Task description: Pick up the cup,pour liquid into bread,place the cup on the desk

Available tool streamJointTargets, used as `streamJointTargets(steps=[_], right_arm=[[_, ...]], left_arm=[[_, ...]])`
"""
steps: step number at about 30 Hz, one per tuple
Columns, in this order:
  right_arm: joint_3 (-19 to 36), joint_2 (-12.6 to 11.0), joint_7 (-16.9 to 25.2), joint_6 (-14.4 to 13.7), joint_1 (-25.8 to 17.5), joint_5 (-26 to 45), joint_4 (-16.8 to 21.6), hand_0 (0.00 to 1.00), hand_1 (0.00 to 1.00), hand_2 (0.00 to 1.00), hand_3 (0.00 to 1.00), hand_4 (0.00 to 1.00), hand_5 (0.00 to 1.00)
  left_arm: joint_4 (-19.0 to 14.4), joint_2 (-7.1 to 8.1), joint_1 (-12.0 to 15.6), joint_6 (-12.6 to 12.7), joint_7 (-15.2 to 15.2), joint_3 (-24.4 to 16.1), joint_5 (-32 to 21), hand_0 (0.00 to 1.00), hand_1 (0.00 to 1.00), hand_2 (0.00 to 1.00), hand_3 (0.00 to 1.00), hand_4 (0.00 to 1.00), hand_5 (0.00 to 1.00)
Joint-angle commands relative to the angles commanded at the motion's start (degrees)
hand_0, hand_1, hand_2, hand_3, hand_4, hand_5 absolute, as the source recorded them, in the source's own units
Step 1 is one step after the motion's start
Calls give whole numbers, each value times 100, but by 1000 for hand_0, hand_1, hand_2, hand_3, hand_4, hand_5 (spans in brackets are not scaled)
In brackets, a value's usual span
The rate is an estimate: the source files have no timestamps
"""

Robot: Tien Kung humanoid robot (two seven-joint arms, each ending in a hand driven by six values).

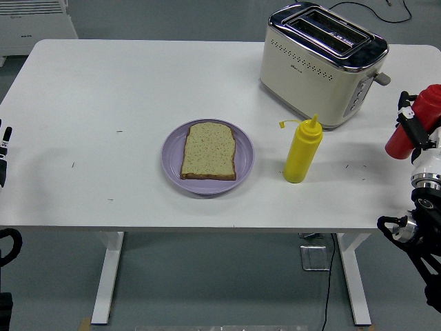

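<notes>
Item: red cup [411,128], a red cylindrical container at the right edge of the view, tilted, its top leaning up and right. It is held above the right end of the surface [124,89], to the right of the toaster [321,63] and well apart from the bread.

Right robot hand [415,132]: fingers closed around the red cup, dark finger parts wrapping its upper side; a white and silver wrist section shows below it, with the black arm running down to the lower right corner.

Left robot hand [5,153]: rests at the far left edge of the view, beside the surface's left end. Only a few dark finger segments show; whether they are spread or curled cannot be told.

Bread [209,151]: one slice, pale with dark specks and a brown crust, lying flat on the plate.

Plate [172,160]: round, lilac, set near the front middle of the surface.

Yellow squeeze bottle [302,149]: upright, just right of the plate, its small cap hanging open on a tether to the left of the nozzle. It stands in front of the toaster, apart from it.

Toaster: cream body, chrome top with two slots, at the far right of the surface, set at an angle, lever and buttons on its right end.

Surface: white, on white legs.
</notes>
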Motion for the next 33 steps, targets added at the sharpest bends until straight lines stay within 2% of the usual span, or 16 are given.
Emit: streamJointTargets(steps=[8,16,26,33], right_arm=[[-296,12,236,0,-10,230,-152,132,139,277,384,676,272],[-665,78,254,0,42,272,-186,139,146,282,384,677,276],[-930,186,245,18,135,271,-287,166,202,300,393,681,278],[-1083,181,193,255,132,464,-357,196,226,329,408,683,279]], left_arm=[[0,0,-1,0,3,6,-1,781,730,724,661,525,954],[-2,0,3,-2,3,21,-4,781,730,723,661,525,953],[1,0,4,-7,-1,44,-5,785,731,724,660,526,941],[2,0,17,-10,-3,56,-5,786,732,724,662,526,940]])
